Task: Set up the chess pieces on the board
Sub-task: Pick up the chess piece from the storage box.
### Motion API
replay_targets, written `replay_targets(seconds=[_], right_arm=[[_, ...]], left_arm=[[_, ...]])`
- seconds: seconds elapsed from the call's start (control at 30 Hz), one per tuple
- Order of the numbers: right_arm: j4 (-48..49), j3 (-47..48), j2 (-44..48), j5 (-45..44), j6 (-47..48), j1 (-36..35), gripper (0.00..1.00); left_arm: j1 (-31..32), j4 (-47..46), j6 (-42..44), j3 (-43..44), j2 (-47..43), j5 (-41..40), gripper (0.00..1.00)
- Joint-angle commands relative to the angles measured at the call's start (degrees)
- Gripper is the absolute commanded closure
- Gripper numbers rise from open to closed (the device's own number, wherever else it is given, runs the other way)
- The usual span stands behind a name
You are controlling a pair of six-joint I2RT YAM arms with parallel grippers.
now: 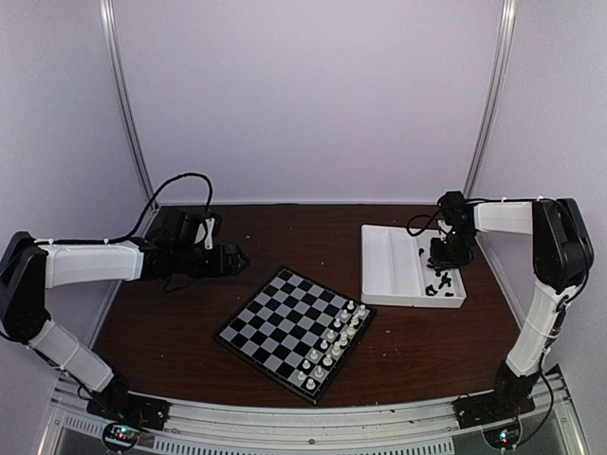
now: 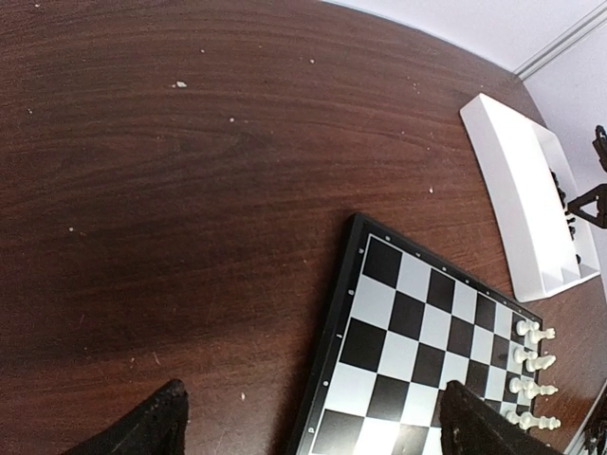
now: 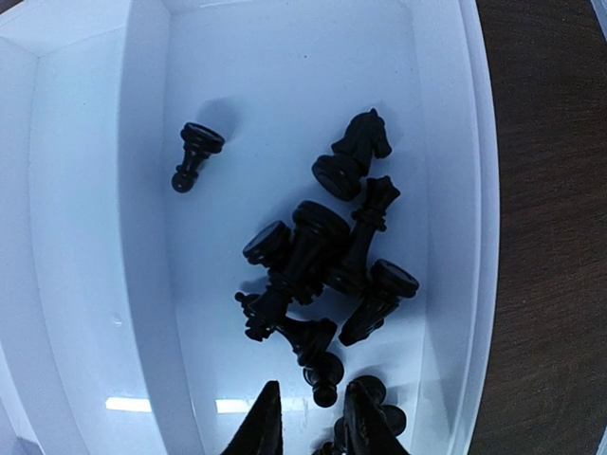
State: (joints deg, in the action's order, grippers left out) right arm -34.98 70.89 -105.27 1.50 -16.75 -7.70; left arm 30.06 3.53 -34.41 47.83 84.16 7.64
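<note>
Right wrist view: the right gripper points down into the white tray, its two dark fingertips standing a little apart with a narrow gap between them and nothing seen clamped there. Just ahead of that gap lies one small black chessman, and another rests against the right-hand fingertip. Beyond them the chess pieces lie in a loose heap, tipped on their sides and crossing one another. A knight lies at the far edge of the heap. A single pawn-like piece lies apart, to the left and near the divider wall. All of these sit in the tray's wider compartment, beside the outer wall that borders the dark wooden table.

From the top external camera the right gripper hangs over the tray's right compartment, with the black pieces scattered just nearer than it. The board lies well apart from that gripper, to the left of the tray and turned at an angle on the table. White chessmen stand in two rows along its near-right side.

The left gripper hovers near the board's far-left side, jaws spread wide and empty. Its own camera shows the left gripper with the board's black-framed edge between the fingertips and the white chessmen at the right.
</note>
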Motion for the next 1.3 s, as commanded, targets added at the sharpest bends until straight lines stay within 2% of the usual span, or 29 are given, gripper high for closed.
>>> replay_targets(seconds=[0.0, 0.4, 0.53, 0.67, 0.97, 1.13, 1.27], right_arm=[[0.09, 0.20, -0.89, -0.91, 0.32, 0.67, 0.76], [0.46, 0.56, -2.72, -0.62, 0.41, 0.76, 0.77], [0.55, 0.61, -2.51, -0.40, 0.40, 0.76, 0.84], [-0.14, 0.82, -0.83, -0.10, 0.78, 0.76, 0.91], [-4.46, 1.09, 6.33, 0.52, 2.11, 0.32, 0.91], [-6.14, 1.53, 11.64, 2.53, 5.80, -3.96, 0.92], [-6.64, 3.07, 15.15, 5.05, 7.97, -10.60, 0.92]], left_arm=[[0.20, -1.72, 0.49, 0.05, -0.72, -0.85, 0.08], [0.21, -0.74, 0.77, 0.24, -0.93, -1.10, 0.08], [0.23, -0.63, 1.01, 0.32, -1.10, -1.12, 0.08], [0.23, -0.45, 1.27, 0.63, -1.02, -1.11, 0.08], [0.21, -0.54, 1.59, 1.05, -0.65, -0.81, 0.07], [0.25, -0.79, 1.76, 1.07, -0.49, -0.71, 0.07], [0.24, -1.20, 1.65, 0.96, -0.40, -0.41, 0.07]])
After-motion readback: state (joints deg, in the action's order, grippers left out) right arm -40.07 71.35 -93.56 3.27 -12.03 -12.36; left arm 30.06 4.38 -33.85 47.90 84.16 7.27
